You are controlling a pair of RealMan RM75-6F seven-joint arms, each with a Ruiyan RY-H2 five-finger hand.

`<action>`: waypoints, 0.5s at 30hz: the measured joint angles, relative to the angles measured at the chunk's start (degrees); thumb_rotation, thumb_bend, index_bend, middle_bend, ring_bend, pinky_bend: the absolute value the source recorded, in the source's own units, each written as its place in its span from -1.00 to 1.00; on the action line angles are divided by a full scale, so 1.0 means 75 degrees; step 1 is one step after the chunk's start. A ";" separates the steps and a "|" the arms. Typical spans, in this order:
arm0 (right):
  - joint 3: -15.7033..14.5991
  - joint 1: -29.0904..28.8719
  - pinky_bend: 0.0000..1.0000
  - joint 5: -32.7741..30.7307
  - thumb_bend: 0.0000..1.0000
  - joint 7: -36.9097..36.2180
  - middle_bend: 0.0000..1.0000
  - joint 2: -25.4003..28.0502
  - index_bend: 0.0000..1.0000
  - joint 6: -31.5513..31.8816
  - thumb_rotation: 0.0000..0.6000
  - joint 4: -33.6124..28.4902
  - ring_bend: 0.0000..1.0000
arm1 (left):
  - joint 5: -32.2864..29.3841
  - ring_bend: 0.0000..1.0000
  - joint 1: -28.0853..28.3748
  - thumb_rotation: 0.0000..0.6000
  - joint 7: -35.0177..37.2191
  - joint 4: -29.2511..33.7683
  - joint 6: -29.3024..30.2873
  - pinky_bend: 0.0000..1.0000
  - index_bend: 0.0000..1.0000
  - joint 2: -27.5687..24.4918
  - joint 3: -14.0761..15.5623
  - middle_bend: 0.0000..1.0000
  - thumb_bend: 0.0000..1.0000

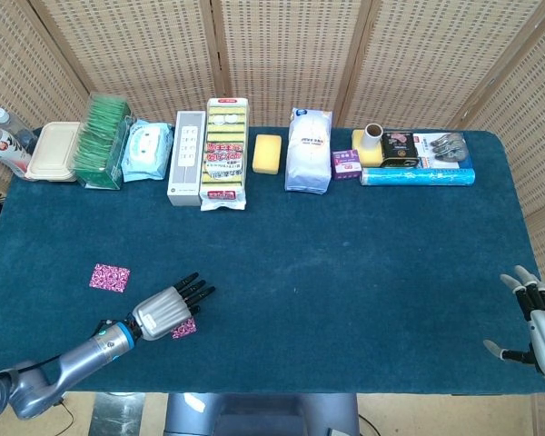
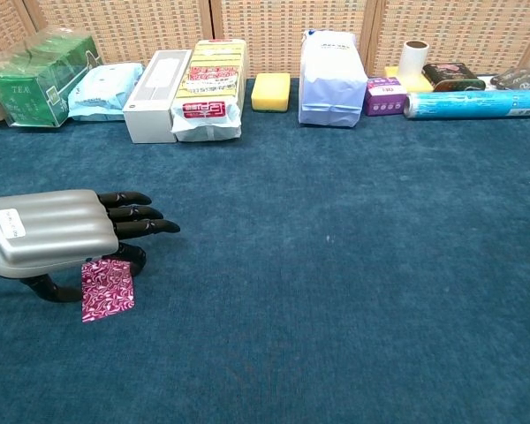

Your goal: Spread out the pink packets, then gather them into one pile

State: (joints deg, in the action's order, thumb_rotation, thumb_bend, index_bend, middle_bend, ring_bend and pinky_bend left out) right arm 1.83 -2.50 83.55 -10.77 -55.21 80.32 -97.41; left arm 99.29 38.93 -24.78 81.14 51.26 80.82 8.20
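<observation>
**Left hand lies over one pink packet, a second lies apart**

Three dark fingers [image 2: 141, 213] of the left hand [image 2: 57, 236] reach forward, low and nearly straight, slightly fanned, while the index finger curls down. Beneath the palm and thumb lies a pink packet [image 2: 107, 288], its near end showing flat on the cloth. Whether the thumb pinches the packet or merely rests on it cannot be told from either view. In the head view the same hand [image 1: 166, 311] covers most of that packet [image 1: 184, 328]. A second pink packet [image 1: 109, 277] lies on its own, to the left and slightly farther back, apart from the hand. The right hand [image 1: 534, 330] sits at the table's near right corner, fingers spread and holding nothing. Both packets rest on the blue table cloth [image 1: 363, 263]. Along the far edge stands a row of goods, among them a green tea box [image 2: 37, 78], a yellow sponge [image 1: 267, 153] and a white bag [image 1: 309, 150].
</observation>
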 measured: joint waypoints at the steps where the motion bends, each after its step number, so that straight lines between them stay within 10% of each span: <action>1: -0.0002 0.0000 -1.00 0.0003 -1.00 -0.0001 -1.00 0.0000 -0.81 -0.0001 1.00 0.0002 -1.00 | -0.0005 -1.00 -0.0008 1.00 0.0039 0.0009 0.0033 -1.00 -0.18 -0.0008 -0.0007 -1.00 -0.56; 15: -0.0022 -0.0016 -1.00 0.0012 -1.00 0.0074 -1.00 -0.0010 -0.81 -0.0050 1.00 -0.0023 -1.00 | -0.1226 -1.00 -0.0145 1.00 0.0332 0.0893 0.0132 -1.00 -0.18 -0.0662 -0.0577 -1.00 -0.56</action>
State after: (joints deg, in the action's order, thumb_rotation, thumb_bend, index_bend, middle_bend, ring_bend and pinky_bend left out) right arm 1.67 -2.62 83.64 -10.21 -55.28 79.94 -97.58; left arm 90.09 37.85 -22.30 87.84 52.26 75.86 3.87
